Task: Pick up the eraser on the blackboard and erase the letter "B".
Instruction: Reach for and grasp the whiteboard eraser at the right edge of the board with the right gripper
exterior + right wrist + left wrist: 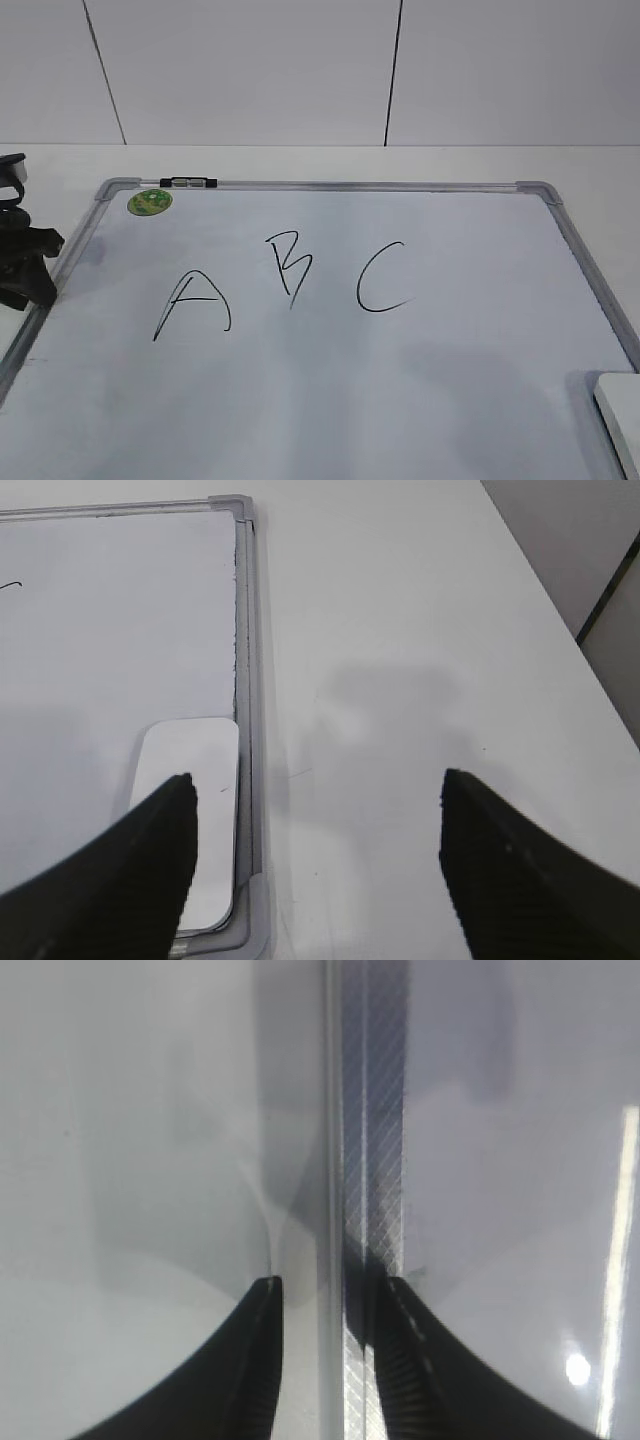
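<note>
My right end effector (315, 850): spread wide and holding nothing, hovering near the bench's front right corner; my left finger hangs over the eraser, my right finger over bare bench outside the frame.
Eraser (192, 815): white rounded block lying flat on the blackboard (330, 400), tucked into its front right corner, long side just beside the frame rail.
Risk at the grasp: I am centred off the eraser, toward the bench's right edge. If I drop straight down, I judge one finger would land on top of the block and the other outside the rail, and I would pin or tilt it instead of straddling it.
Risk from the rail: the raised frame sits hard against the eraser's side, so there is little room for a finger there; a scraping finger could shove the whole board.
My left end effector (325, 1295): fingers drawn narrow, gripping nothing that I can see, straddling the frame rail at the board's left edge, by the bench's left side.
Letter "B" (290, 265): mid-board, between the "A" (192, 303) and the "C" (383, 278), each near it.
Risk at the wipe: the pad looks wide against those gaps, so a loose stroke may smear a neighbour.
Black clip: on the far rail near the green sticker (150, 201), well apart from my path.
</note>
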